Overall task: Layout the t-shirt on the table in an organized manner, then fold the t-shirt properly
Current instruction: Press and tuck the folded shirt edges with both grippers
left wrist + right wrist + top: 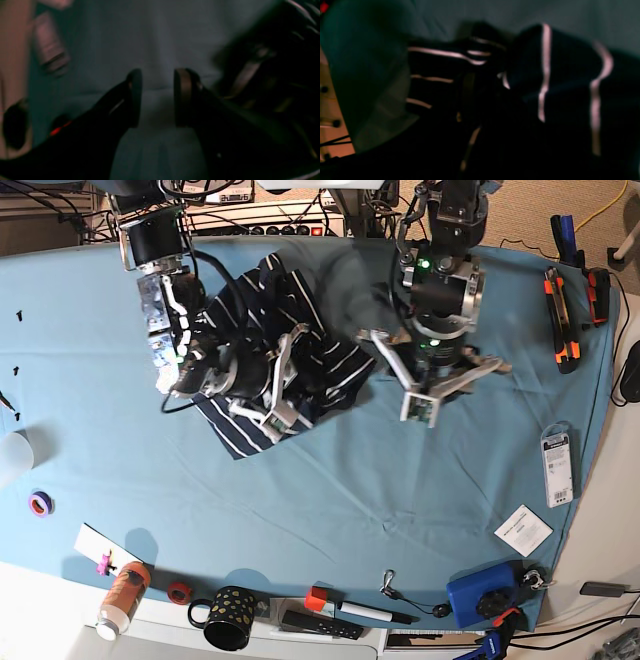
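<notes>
Navy, white-striped cloth of the t-shirt (285, 355) is lying bunched on the teal table (330, 510), left of centre toward the far edge. Over the shirt, the right gripper (265, 395) is sitting in its folds; whether it is pinching cloth cannot be told. Right of the shirt, the left gripper (425, 385) is hanging with jaws parted, holding nothing.
</notes>
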You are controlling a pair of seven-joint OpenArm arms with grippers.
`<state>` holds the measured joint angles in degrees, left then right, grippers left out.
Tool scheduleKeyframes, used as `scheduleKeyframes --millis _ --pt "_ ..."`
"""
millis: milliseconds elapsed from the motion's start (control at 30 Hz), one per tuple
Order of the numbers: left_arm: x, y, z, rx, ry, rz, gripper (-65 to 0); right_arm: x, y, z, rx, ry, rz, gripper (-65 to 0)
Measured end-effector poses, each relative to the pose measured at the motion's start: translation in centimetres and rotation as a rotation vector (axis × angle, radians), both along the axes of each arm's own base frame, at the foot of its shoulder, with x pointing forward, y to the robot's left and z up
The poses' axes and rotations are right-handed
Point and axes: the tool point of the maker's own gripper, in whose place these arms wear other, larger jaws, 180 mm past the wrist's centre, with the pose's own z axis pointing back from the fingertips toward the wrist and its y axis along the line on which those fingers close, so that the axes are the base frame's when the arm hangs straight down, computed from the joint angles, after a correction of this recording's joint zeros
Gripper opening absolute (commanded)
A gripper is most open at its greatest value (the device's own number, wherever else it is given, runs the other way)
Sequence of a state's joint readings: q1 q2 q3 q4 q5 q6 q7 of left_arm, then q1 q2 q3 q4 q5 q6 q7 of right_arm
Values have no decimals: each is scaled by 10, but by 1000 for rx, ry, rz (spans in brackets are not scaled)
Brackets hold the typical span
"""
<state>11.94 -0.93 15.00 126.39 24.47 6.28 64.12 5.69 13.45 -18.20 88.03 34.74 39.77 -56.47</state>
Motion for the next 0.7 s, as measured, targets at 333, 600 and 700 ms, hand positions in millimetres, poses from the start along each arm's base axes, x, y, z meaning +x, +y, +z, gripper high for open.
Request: scheduleKeyframes --millis 333,600,700 --pt "-12 34 -2 172 -9 67 -650 25 -25 57 -51 -148 -118 -650" --pt "-36 29 -24 147 77 42 -650 18 -69 89 -102 -207 -281 -650" --pt "-43 44 -31 153 103 82 -650 -1 -81 82 -123 -181 -312 -650"
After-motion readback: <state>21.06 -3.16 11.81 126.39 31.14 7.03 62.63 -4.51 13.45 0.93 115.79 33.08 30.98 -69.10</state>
